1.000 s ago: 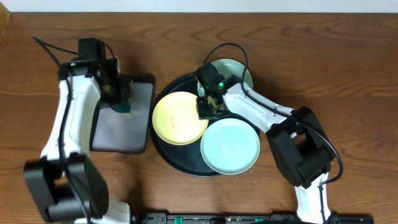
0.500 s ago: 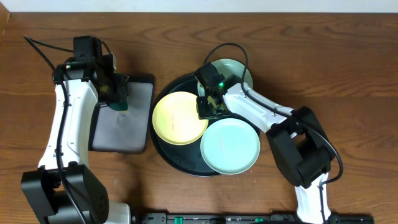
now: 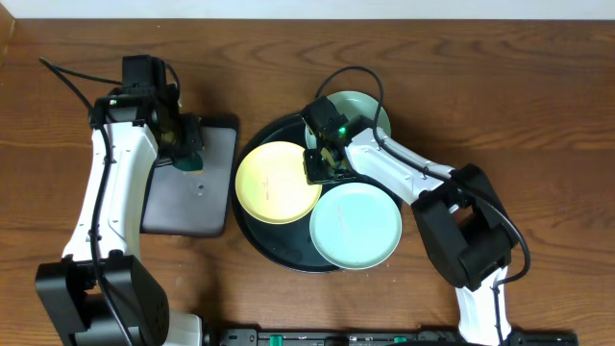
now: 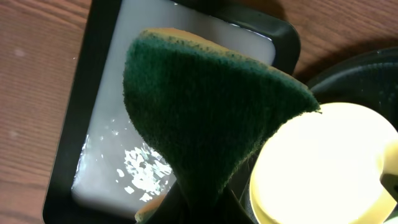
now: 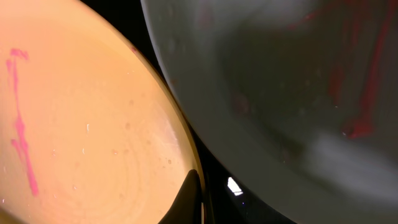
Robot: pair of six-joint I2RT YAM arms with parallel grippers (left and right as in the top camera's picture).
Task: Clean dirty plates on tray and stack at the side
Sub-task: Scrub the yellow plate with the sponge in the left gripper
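Observation:
The round black tray [image 3: 252, 223] holds three plates. The pale yellow plate [image 3: 274, 187] lies on its left, one mint plate [image 3: 356, 229] at the front right and another mint plate [image 3: 363, 106] at the back. My right gripper [image 3: 322, 165] is shut on the yellow plate's right rim; in the right wrist view its finger [image 5: 189, 200] rests on the yellow plate [image 5: 81, 124], which bears pink marks, beside a mint plate [image 5: 280, 93] with red marks. My left gripper [image 3: 183, 144] is shut on a green sponge [image 4: 211, 112] above the rectangular tray.
The rectangular black-rimmed grey tray [image 3: 187, 202] lies left of the round tray and holds wet, foamy patches [image 4: 137, 165]. The yellow plate [image 4: 323, 168] and the round tray's rim [image 4: 354, 65] show at the right of the left wrist view. The table [image 3: 538, 115] is brown wood.
My left arm has shifted slightly over the rectangular tray, still holding the sponge. The right arm and the plates have not moved.

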